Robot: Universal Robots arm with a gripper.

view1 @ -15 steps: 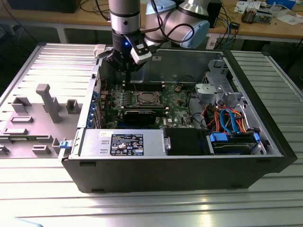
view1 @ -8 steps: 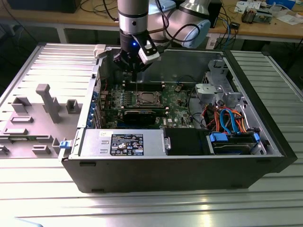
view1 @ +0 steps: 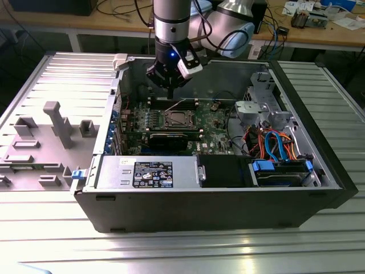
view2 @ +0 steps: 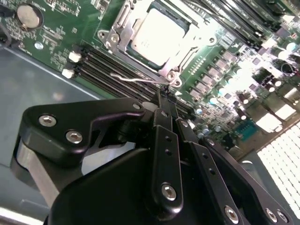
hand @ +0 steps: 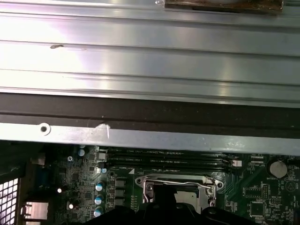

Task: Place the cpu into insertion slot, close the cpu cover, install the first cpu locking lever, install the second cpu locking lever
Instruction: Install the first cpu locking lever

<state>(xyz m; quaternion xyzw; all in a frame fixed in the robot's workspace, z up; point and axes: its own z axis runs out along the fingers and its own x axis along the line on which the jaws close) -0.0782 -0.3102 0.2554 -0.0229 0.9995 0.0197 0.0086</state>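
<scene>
In the second wrist view my claw (view2: 164, 96) is pinched shut, empty, near the thin springy locking lever (view2: 133, 79); I'd take its bent end, sparing the fragile cpu (view2: 157, 40) upper centre.

The arm (view1: 171, 17) is a smooth silver-grey tube ringed by a black band, with rounded pale grey joint housings (view1: 228, 25) behind it toward the exterior view's right. A small blue light (view1: 173, 55) glows on the dark wrist section below the band. The gripper (view1: 170, 90) is matte black with a white block (view1: 189, 66) fixed on the side toward the exterior view's right, and in the second wrist view its (view2: 165, 96) long flat fingers (view2: 166, 154) and curved links (view2: 70, 124) are studded with round silver screws (view2: 169, 191) beside a brushed grey metal body (view2: 28, 164).
</scene>
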